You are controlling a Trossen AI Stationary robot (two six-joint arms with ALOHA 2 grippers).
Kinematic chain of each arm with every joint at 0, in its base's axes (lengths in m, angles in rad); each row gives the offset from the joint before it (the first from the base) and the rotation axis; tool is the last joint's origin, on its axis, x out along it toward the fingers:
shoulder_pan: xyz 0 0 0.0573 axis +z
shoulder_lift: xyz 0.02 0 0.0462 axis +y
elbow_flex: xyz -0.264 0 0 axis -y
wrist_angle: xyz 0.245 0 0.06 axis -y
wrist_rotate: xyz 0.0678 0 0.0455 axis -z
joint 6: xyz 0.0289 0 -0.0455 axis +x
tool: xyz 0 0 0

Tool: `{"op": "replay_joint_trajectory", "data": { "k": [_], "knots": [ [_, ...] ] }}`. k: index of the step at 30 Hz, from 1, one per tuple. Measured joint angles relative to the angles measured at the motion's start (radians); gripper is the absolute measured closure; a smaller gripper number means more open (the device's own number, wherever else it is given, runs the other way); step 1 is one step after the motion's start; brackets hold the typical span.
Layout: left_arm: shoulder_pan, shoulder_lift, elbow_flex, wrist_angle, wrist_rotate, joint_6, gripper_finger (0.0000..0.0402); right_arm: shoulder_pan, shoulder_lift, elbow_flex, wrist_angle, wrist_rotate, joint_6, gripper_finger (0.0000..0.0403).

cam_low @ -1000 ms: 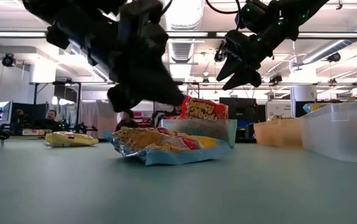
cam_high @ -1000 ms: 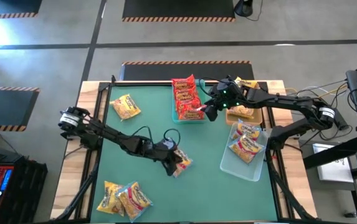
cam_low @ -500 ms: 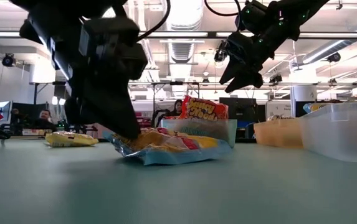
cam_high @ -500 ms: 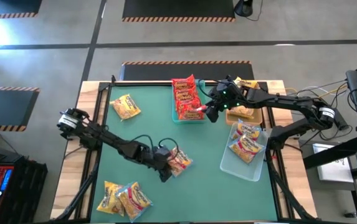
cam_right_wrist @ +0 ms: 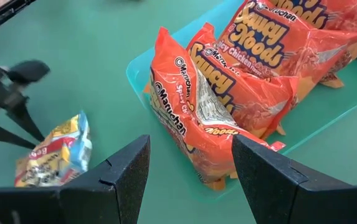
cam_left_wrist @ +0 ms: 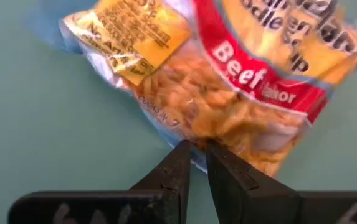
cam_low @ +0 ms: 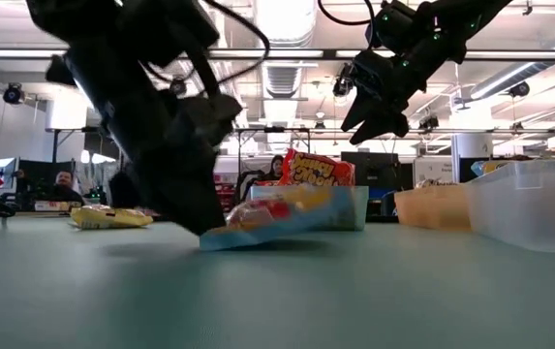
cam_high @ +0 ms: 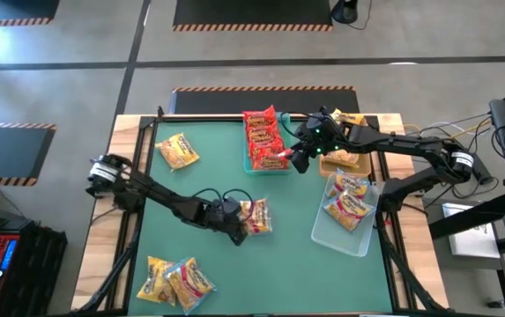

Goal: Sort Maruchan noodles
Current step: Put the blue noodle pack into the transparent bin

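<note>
Green mat [cam_high: 199, 167] on wood table [cam_high: 129, 141]; workshop behind.

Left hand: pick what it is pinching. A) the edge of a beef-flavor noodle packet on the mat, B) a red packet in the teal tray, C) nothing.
C: the left hand is shut on nothing and pushes against the beef-flavor noodle packet, tilting it up off the mat.

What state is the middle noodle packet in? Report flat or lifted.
Partly lifted. The left gripper is shut on nothing and pushes against the beef packet edge; in the low view one side tilts up off the table.
</note>
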Motion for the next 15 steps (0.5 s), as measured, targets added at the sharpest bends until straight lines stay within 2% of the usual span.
{"op": "replay_joint_trajectory", "data": {
  "k": [9,15],
  "knots": [
    [0.005,0.143,0.012,0.347,0.014,-0.015,0.0365,0.0,0.0,0.0,0.0,0.0,0.0,0.0188],
    [0.007,0.208,0.094,0.355,0.007,-0.005,0.0365,0.0,0.0,0.0,0.001,0.005,0.004,0.0188]
  ]
}}
